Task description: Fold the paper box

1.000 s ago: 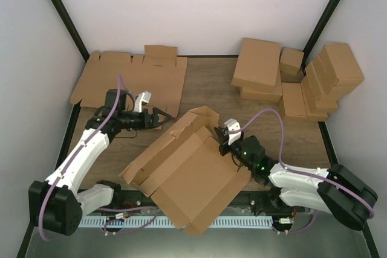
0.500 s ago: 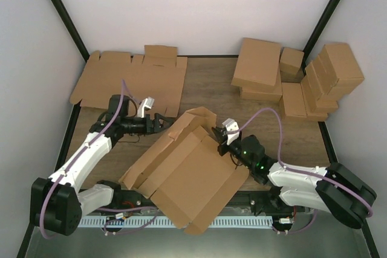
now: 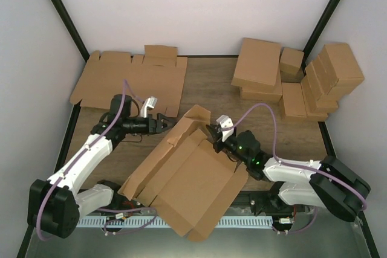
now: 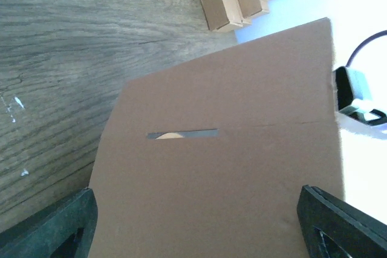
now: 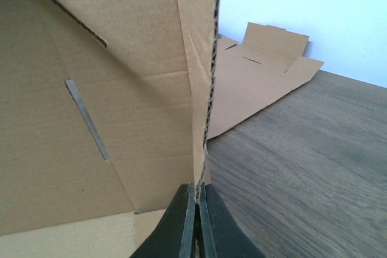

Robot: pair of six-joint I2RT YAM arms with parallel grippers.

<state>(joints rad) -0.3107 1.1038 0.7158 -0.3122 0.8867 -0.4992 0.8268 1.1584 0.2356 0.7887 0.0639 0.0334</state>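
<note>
Wooden table (image 3: 211,89), half-folded box (image 3: 187,179) by the near edge
Looks light and stiff, likely bending at creases, best held by wall edges; right gripper (image 5: 196,188) pinches one raised wall tight, left gripper (image 3: 165,123) gapes wide at a flap, holding nothing

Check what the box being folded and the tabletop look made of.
The paper box: corrugated cardboard, plain brown, matte, unprinted. Its cut edge in the right wrist view shows wavy fluting between two liners. The table: grey-brown wood grain with a dull finish. Whether it is solid wood or a printed laminate, I cannot tell.
</note>
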